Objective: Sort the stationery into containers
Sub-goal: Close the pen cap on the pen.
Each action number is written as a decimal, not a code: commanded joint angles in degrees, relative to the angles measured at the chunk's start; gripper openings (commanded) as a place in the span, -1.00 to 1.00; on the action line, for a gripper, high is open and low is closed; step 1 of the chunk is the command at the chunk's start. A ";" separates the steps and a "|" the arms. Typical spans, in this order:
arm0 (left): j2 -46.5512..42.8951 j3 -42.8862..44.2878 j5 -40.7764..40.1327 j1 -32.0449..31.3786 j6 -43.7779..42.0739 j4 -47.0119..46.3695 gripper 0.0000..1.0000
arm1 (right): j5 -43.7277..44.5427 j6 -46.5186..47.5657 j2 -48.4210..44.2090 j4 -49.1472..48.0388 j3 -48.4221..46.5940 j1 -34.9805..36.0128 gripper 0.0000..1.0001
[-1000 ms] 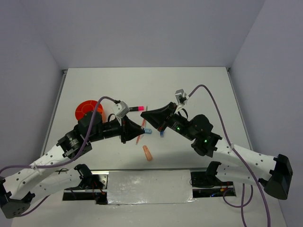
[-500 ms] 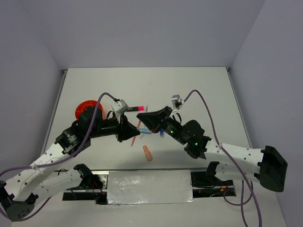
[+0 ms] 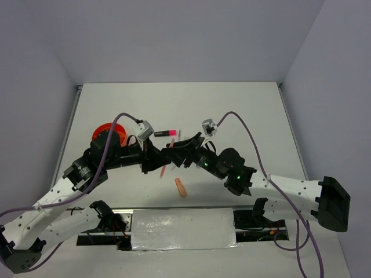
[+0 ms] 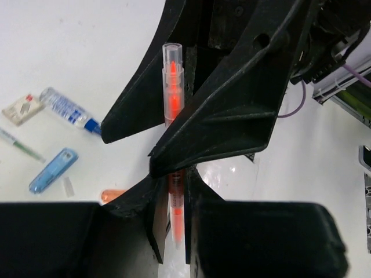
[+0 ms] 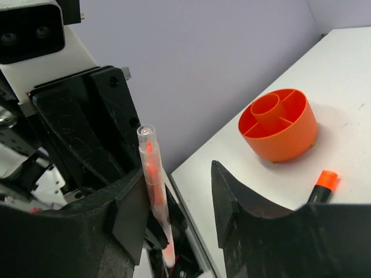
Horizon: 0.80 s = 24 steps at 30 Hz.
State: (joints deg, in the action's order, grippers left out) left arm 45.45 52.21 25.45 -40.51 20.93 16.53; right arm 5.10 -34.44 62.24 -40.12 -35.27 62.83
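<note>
My left gripper (image 3: 160,162) (image 4: 174,186) is shut on a thin orange pen (image 4: 172,87) with a clear cap and holds it above the table. The pen shows in the top view (image 3: 163,171) and the right wrist view (image 5: 153,179). My right gripper (image 3: 174,152) (image 5: 178,174) is open with its jaws on either side of the pen, and the pen lies against its left finger (image 5: 124,208). The round orange tub (image 3: 108,132) (image 5: 278,124) with inner dividers stands at the left of the table, apart from both grippers.
On the table lie a pink-capped black highlighter (image 3: 166,133), a peach eraser (image 3: 181,187), a blue marker (image 4: 53,169), a white-and-blue tube (image 4: 68,109), a white block (image 4: 23,108) and a thin pen (image 4: 20,145).
The right arm has swung left until its open fingers straddle the pen in my left gripper. The left gripper has shifted slightly left. The blue items beneath are now covered in the top view.
</note>
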 commanded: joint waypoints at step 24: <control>-1.06 -5.98 -9.53 -9.41 -2.12 -13.91 -1.00 | -5.19 9.73 -10.91 25.00 -7.18 2.56 -0.70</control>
State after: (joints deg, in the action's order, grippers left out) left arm 45.23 46.11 19.09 -49.04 20.71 6.83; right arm 2.31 -26.44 52.16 -17.30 -39.44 64.55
